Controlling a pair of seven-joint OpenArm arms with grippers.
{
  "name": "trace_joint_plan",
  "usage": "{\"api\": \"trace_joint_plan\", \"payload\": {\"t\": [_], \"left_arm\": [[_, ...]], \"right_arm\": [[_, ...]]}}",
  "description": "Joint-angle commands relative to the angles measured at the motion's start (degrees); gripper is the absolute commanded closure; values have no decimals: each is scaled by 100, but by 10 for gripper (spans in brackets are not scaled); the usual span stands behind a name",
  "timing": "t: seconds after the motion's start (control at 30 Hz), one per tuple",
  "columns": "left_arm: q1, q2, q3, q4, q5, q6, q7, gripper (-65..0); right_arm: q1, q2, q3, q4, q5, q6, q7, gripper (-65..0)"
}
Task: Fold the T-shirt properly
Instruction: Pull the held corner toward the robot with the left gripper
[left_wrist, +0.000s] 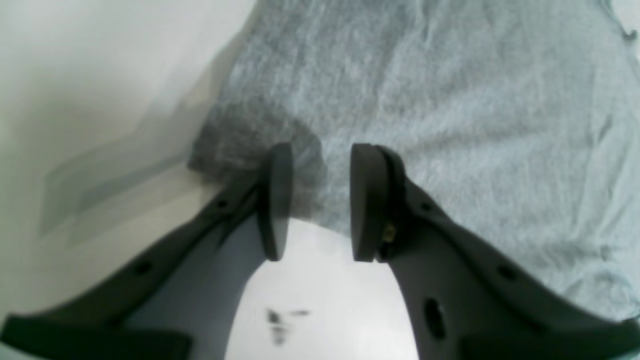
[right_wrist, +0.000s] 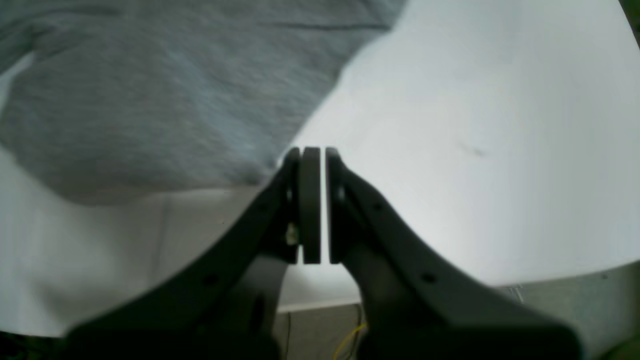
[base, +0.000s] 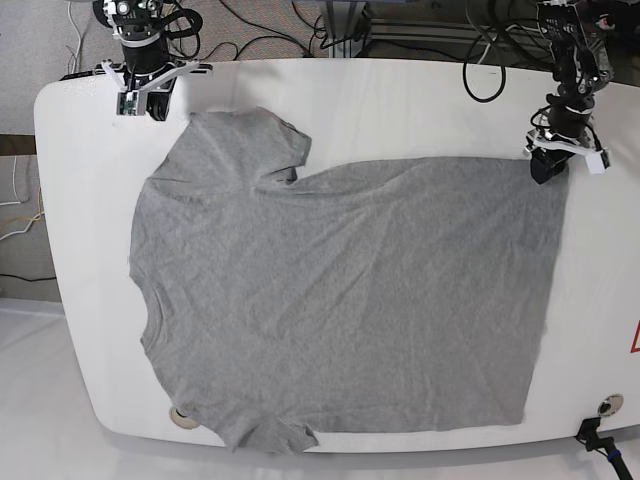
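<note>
Both my grippers hold nothing: left gripper (left_wrist: 320, 200) parted over the T-shirt (base: 340, 300) corner, right gripper (right_wrist: 315, 205) closed beside a sleeve. White table (base: 400, 100) lies bare beyond the shirt's far edge; cables (base: 300, 30) sit behind it.

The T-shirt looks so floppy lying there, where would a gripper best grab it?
Probably at a hem corner of the T-shirt, like the one by the left gripper. It lies flat, so a thin edge reached from off the cloth over the bare table pinches easiest.

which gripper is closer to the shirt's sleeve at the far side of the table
Right. The right gripper hovers just beyond that sleeve; the left gripper is across the table at the hem corner.
</note>
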Motion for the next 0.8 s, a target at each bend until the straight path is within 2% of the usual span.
{"api": "trace_joint_plan", "payload": {"t": [0.0, 0.13, 0.2, 0.3, 0.4, 0.53, 0.77], "left_arm": [[67, -64, -30, -11, 210, 213, 238, -199], [58, -178, -4, -3, 210, 204, 238, -203], [49, -178, -4, -3, 210, 195, 238, -204], [31, -187, -4, -3, 210, -156, 238, -204], [31, -196, -4, 33, 210, -227, 238, -208], [40, -240, -21, 446, 245, -139, 238, -358], [84, -257, -109, 1000, 236, -42, 255, -371]], "right_arm": [[-29, 34, 19, 100, 36, 29, 170, -20], [-29, 8, 19, 100, 45, 178, 179, -20], [-29, -142, 37, 100, 45, 204, 179, -29], [-29, -194, 46, 100, 45, 204, 179, -112], [-29, -194, 28, 100, 45, 204, 179, -180], [42, -194, 28, 100, 45, 204, 179, -189], [50, -194, 19, 100, 45, 204, 179, -189]]}}
